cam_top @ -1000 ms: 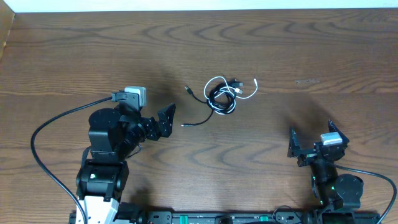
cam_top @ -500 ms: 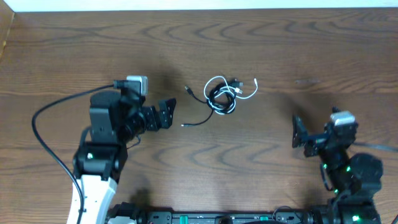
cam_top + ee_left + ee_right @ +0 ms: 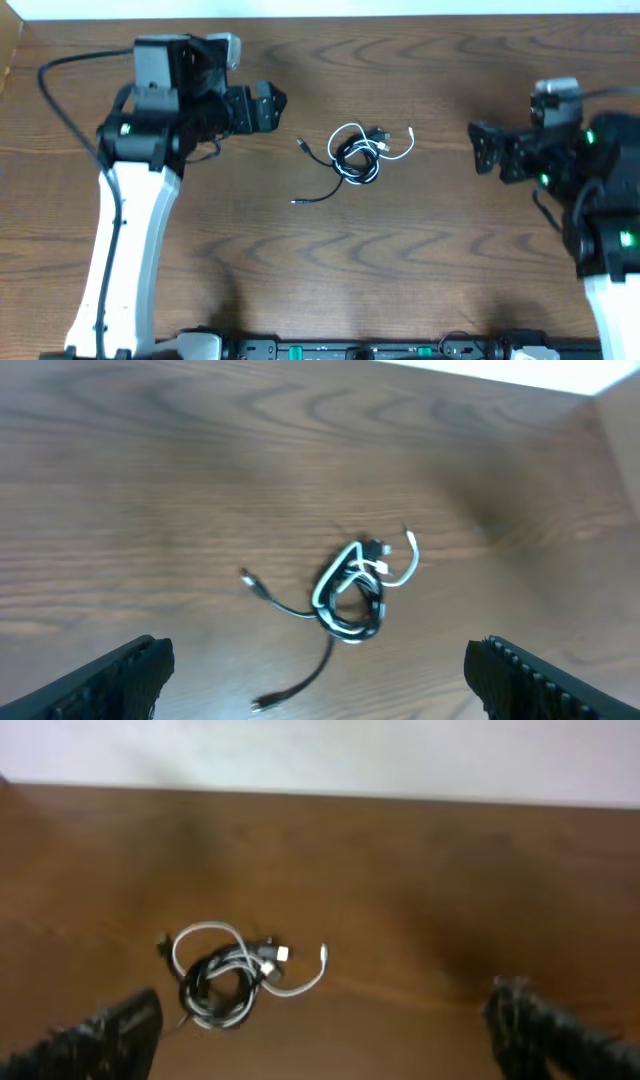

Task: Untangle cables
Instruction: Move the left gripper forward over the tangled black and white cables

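Bare counter on every side of cable knot.
- Left pincer, jaws spread wide, sits up-left of knot, well apart. Open wood between.
- Right pincer, jaws also wide, faces knot from right. That lane is bare too.
- Mind black cord: two loose tails stray left and down-left of coil, across your left-side approach.
- White cord end pokes right, toward right pincer.
- Left arm fills left strip, right arm fills right strip. Front middle is free.
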### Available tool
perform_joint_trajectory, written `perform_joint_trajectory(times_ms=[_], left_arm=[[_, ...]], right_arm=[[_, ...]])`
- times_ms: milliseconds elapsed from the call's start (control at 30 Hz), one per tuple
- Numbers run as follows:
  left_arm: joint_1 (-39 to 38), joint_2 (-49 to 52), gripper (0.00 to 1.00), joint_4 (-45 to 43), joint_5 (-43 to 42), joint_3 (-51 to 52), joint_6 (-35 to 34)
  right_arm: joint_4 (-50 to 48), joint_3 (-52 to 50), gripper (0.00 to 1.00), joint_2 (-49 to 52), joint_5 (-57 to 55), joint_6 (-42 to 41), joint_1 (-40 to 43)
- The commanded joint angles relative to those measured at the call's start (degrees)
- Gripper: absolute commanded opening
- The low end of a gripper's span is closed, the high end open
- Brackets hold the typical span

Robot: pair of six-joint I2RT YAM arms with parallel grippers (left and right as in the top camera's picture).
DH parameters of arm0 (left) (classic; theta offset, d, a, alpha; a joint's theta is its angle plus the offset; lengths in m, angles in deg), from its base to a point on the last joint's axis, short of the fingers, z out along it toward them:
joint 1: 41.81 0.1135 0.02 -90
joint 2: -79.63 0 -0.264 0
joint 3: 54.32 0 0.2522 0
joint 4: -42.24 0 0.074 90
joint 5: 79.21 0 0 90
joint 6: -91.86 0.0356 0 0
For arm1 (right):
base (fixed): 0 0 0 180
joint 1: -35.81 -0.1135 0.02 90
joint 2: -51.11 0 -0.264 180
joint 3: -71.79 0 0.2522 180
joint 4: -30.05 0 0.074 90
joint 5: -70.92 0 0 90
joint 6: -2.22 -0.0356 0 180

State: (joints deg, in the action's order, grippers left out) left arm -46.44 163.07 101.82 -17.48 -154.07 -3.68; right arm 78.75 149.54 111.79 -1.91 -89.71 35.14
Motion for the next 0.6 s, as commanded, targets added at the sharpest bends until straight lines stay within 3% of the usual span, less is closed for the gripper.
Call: perform_joint_trajectory(times_ms=[0,133,233,300,333,400,567], left_arm=[[-0.33,3.17,0.98,0.87,-5.84,-1.18,0.7],[-0.92,6.58,0.98,-2.58,-13.75,-1.18,0.09],[-4.11,11.91,0.98,-4.15,-7.34,-1.18,-4.57],[-6.97,16.33,1.0,-4.33,-2.49,-1.18,-9.2],[-7.74,17.4,0.97,-4.35,-1.05,-1.18,-10.95],[-10.62,20.74,0.8,-4.31,3.3,-1.18,-18.05],[-16.06,24.92,0.64,-4.35,8.74,-1.14,-28.48]], right_arm=[[0.09,1.9,0.99,5.75,3.3,-1.36,-0.5],[0.2,1.9,0.99,9.55,5.75,-1.44,-0.5],[0.07,1.9,0.88,12.41,6.38,-1.46,-0.5],[0.26,1.9,0.86,14.32,6.38,-1.49,-0.5],[0.35,1.9,0.85,14.69,6.38,-1.46,-0.5],[0.68,1.9,0.84,15.76,6.36,-1.46,-0.5],[0.66,1.9,0.81,16.37,6.36,-1.49,-0.5]])
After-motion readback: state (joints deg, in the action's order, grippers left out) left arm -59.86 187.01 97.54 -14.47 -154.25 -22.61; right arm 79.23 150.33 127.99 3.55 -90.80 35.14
